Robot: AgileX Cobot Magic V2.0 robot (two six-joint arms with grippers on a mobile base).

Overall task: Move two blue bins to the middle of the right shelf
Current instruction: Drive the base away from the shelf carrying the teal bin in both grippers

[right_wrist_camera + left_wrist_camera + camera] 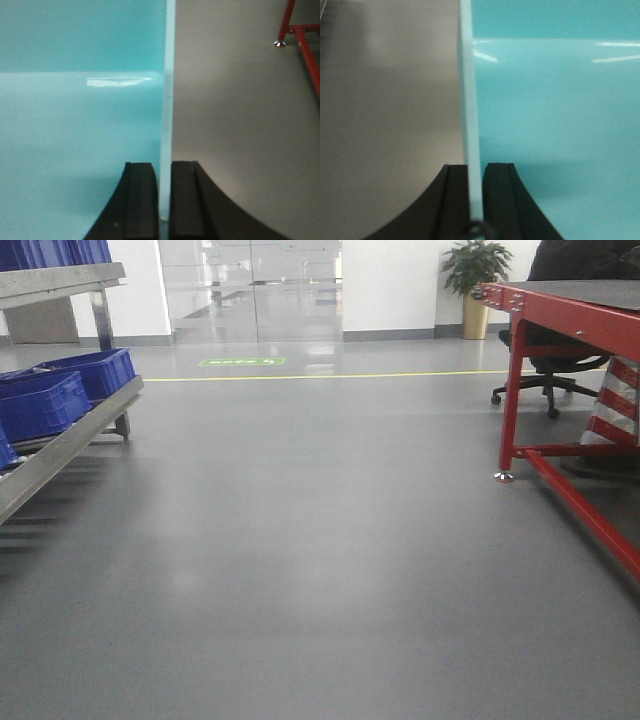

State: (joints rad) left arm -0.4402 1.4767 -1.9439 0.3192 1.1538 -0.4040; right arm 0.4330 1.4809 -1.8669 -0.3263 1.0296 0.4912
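A light blue bin fills about half of each wrist view, and its thin rim runs straight up each frame. My left gripper (475,167) is shut on the bin's left wall (468,100), with the bin's inside (555,125) to the right of it. My right gripper (165,165) is shut on the opposite wall (169,75), with the bin's inside (75,125) to its left. Grey floor shows beyond both walls. The front view shows neither gripper nor this bin. More dark blue bins (40,405) (95,370) sit on a grey metal shelf (70,445) at the left. A red-framed shelf (575,320) stands at the right.
Grey floor stretches ahead to a yellow line (330,375) and glass doors. An office chair (550,370) and a red-and-white striped cone (612,405) sit behind the red frame, whose foot (280,44) shows in the right wrist view. A potted plant (475,280) stands at the far wall.
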